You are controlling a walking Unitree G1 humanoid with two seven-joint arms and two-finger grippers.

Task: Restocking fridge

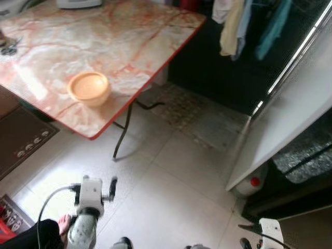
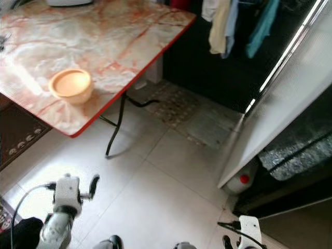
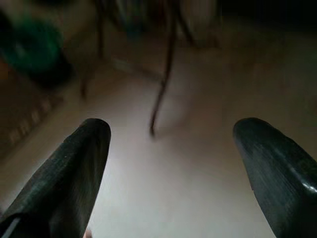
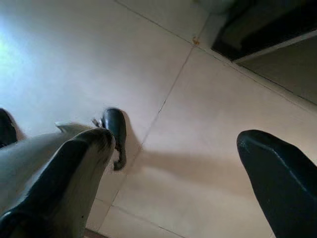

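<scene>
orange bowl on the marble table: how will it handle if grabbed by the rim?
The orange bowl looks like thin plastic, so probably light and slightly flexible. It appears empty, so little spill risk. It sits near the table edge on a glossy top, so a push could slide it off.

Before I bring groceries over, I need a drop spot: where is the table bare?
The marble table is bare right of the orange bowl out to its red edge. The far-left edge holds a dark object; a white appliance sits at the back.
</scene>
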